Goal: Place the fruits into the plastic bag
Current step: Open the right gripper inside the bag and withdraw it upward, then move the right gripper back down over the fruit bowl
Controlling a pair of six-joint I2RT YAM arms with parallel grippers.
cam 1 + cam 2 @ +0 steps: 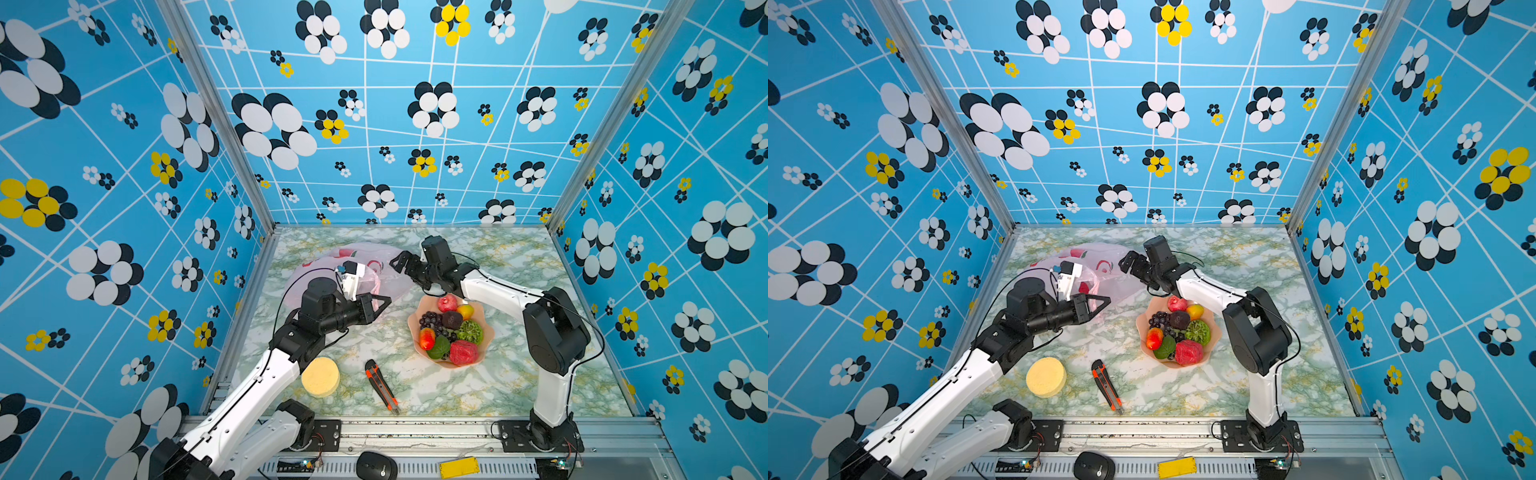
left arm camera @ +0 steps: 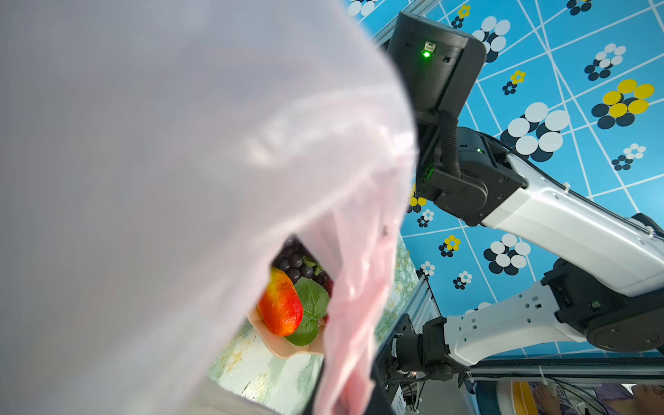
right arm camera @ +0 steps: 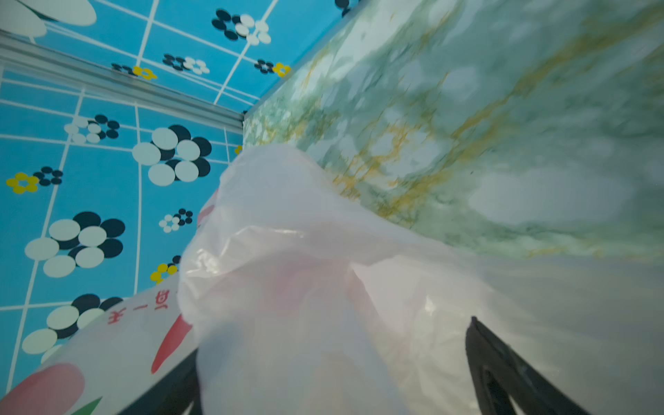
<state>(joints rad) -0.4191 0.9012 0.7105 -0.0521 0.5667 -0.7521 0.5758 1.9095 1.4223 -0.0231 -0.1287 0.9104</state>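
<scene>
Left gripper (image 1: 385, 301) was pinched shut on the edge of the plastic bag (image 1: 316, 270), with film draped right over its wrist cam. Right gripper (image 3: 334, 337) was spread wide, bag film bunched between its jaws. Fruits (image 1: 451, 332) sat in the bowl (image 1: 412, 328) just beside the bag.

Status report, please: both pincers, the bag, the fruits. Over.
Left pincer shut on plastic bag edge. Right pincer open, bag fold between its jaws. Fruits in pink bowl, none seen bagged. Knife, sponge lie aside.
</scene>
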